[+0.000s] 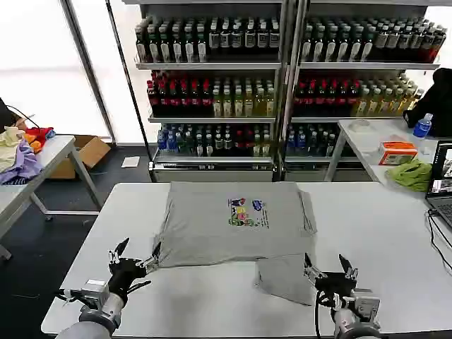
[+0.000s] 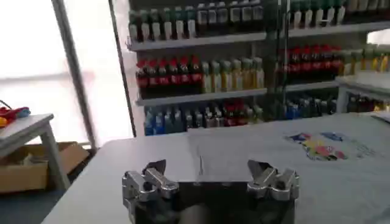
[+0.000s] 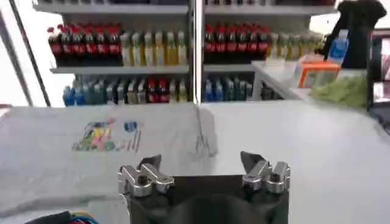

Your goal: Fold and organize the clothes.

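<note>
Shelves w/ rows of bottles (image 1: 219,99) are seen behind the white table (image 1: 395,233). A side table at right is loaded w/ an orange box (image 1: 397,151), green cloth (image 1: 412,174) & blue-capped bottle (image 1: 422,126). A cardboard box (image 1: 86,152) is seen on the floor at left.

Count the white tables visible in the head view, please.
3. The white work table under the light grey cotton T-shirt; a white side table at the robot's left; another white table at its right. Others may be hidden.
</note>
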`<state>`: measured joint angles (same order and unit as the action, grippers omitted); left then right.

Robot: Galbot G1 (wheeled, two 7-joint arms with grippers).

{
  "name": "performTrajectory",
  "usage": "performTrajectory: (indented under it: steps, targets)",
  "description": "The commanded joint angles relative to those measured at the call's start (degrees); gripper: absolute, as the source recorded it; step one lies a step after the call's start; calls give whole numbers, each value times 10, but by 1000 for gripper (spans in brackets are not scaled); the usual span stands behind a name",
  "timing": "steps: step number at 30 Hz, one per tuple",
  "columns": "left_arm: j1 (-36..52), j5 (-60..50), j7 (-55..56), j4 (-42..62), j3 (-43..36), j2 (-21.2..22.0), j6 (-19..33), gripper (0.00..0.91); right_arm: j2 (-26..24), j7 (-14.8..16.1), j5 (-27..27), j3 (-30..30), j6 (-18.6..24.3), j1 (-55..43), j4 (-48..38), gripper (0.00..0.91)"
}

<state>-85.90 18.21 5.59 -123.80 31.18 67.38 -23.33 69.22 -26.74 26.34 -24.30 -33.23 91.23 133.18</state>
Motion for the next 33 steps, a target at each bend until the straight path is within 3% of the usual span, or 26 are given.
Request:
performTrajectory:
  steps: [1, 12, 33]
  targets:
    - [14, 32, 7, 43, -21, -27, -44, 907, -4, -24, 23, 19, 0, 18, -9, 907]
    - [35, 58, 11, 68, -34, -46, -68, 907, 8, -43, 13, 41, 0, 26, -12, 907]
    - [70, 72, 12, 120, -54, -51, -68, 907, 23, -55, -11, 62, 0, 15, -43, 907]
